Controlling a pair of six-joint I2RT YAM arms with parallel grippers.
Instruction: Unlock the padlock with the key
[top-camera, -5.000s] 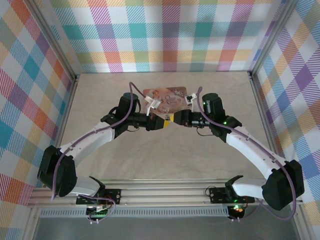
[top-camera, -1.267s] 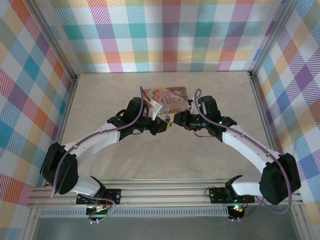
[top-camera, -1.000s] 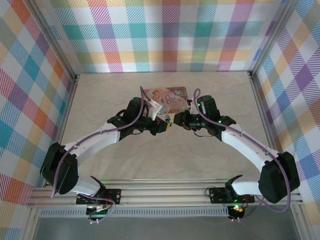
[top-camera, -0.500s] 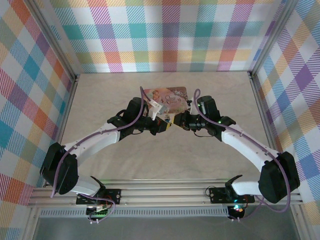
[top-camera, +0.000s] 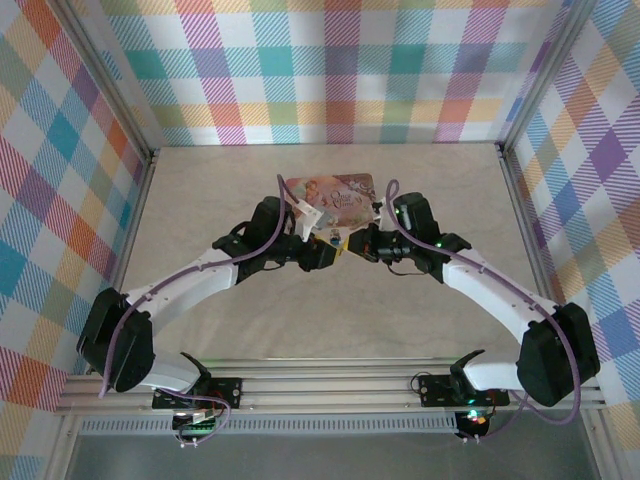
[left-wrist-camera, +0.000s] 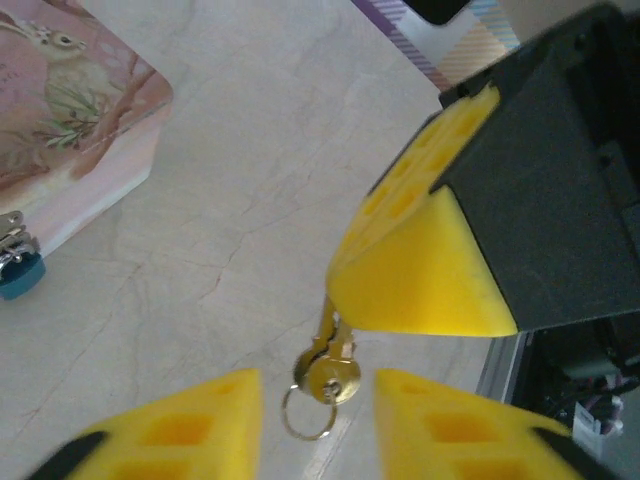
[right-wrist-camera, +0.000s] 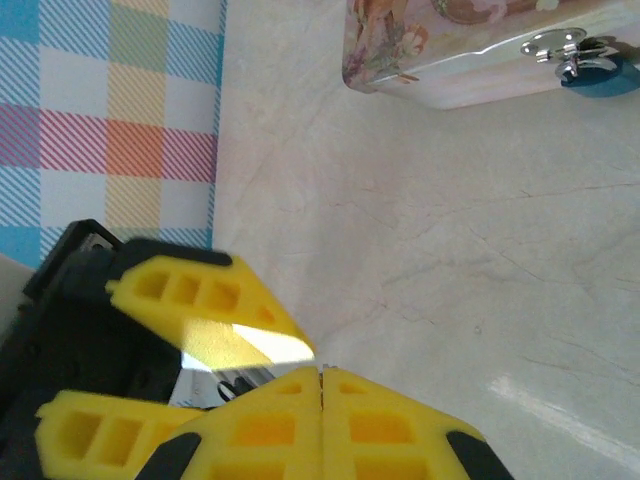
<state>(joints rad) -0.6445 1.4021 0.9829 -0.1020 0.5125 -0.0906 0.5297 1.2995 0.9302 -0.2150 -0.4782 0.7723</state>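
Apparent handover near the pink tin (left-wrist-camera: 70, 120): the right gripper (right-wrist-camera: 320, 385), jaws pressed shut, pinches the key (left-wrist-camera: 328, 375) between the left gripper's (left-wrist-camera: 315, 395) parted, empty jaws; next, it likely must steer the key into the padlock (right-wrist-camera: 597, 72) hanging on the tin's clasp.

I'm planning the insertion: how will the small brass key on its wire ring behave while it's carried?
The small brass key is probably light and stiff, being thin flat metal. Its loose wire ring hangs off the head, so it may swing. Held at one end by the right gripper's fingers, the key could pivot.
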